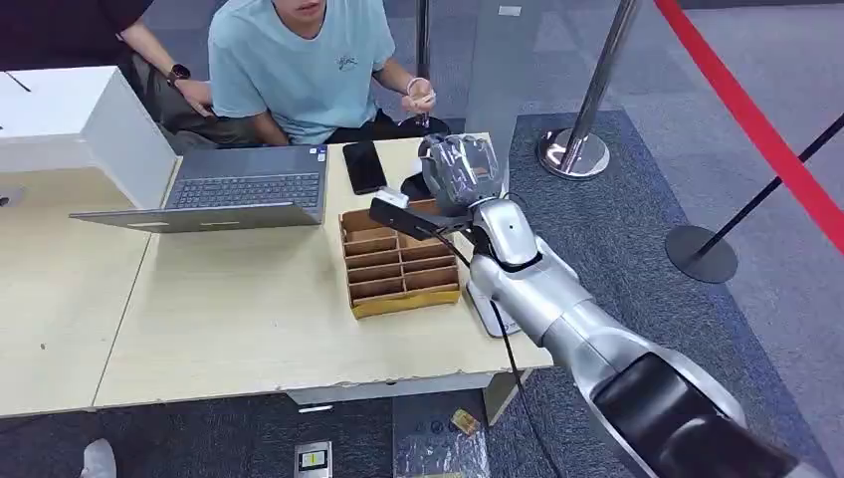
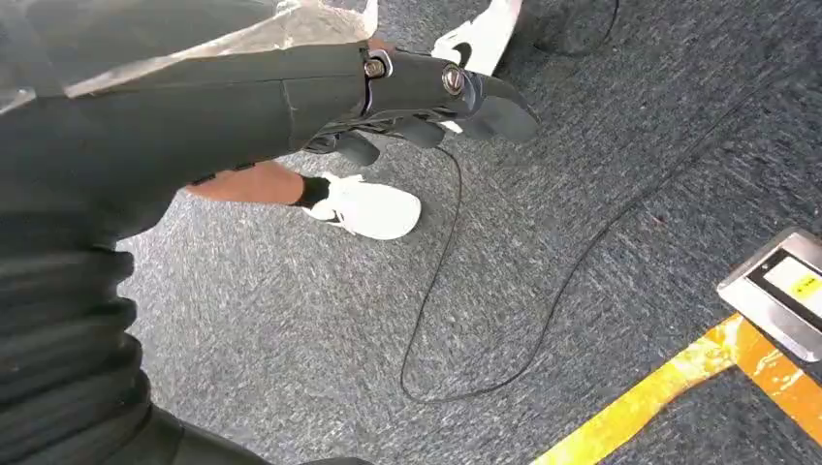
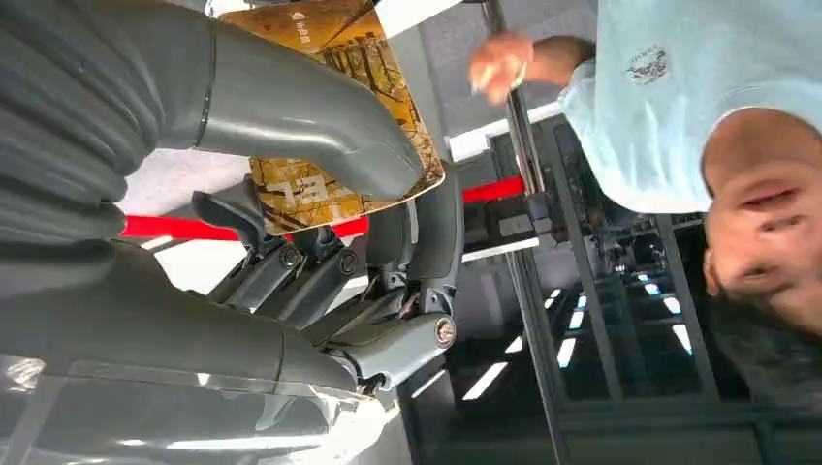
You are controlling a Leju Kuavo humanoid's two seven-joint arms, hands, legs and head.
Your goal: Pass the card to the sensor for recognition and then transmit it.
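**One card pinched, held above the bench**

One gold card (image 3: pixel 334 116) sits pinched between the thumb and darker fingers of the right hand (image 1: pixel 458 169), raised at the upper centre of the head view, just beyond the tray (image 1: pixel 398 264). Its print is gold with white marks; the writing is too blurred to read. A person in a light blue shirt (image 1: pixel 299 70) sits right behind the bench (image 1: pixel 229 319), a small logo on the chest, unreadable. A laptop (image 1: pixel 224 194) lies at upper left of the bench, a dark phone (image 1: pixel 363 164) beside it. A red barrier tape (image 1: pixel 756 119) and posts stand at right, with open carpet between them and the bench edge. The left hand (image 2: pixel 426 107) hangs over the floor, fingers open, holding nothing. A white shoe (image 2: pixel 368 208) and a thin cable (image 2: pixel 504 320) lie below it; yellow tape (image 2: pixel 679 373) crosses the lower right.
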